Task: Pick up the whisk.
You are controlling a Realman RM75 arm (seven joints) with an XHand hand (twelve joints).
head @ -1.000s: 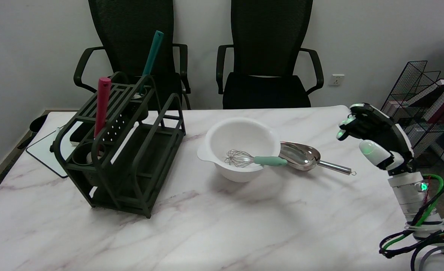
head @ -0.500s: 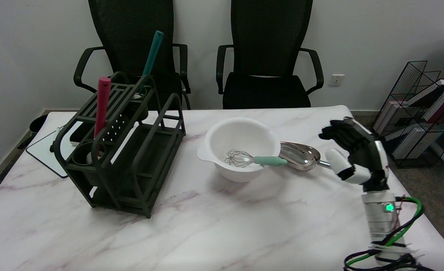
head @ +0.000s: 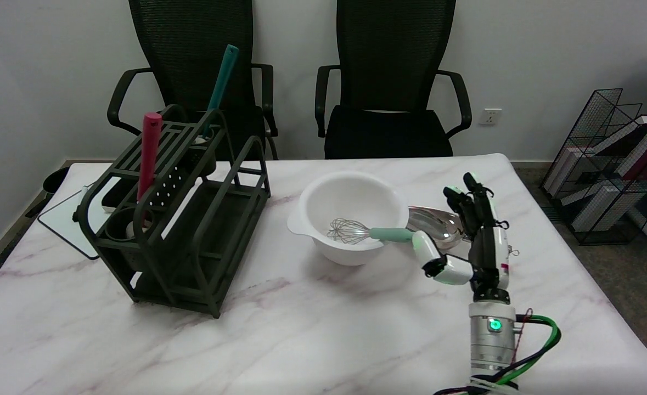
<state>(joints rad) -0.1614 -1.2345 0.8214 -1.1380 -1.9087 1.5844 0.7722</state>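
— Whisk (head: 372, 232) placement, and why so?
— Wire head down inside the white bowl (head: 350, 193), mint handle propped on the rim, pointing right over the steel scoop (head: 435, 226); probably easy to pinch from that side.
— And the right hand (head: 474, 241)?
— Near the handle end, fingers (head: 457, 198) spread apart, holding nothing; thumb just beside the handle tip, contact unclear.

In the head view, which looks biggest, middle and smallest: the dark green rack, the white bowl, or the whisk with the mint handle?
1. Dark green metal rack, biggest.
2. Round white plastic bowl.
3. Wire whisk with mint handle, smallest.
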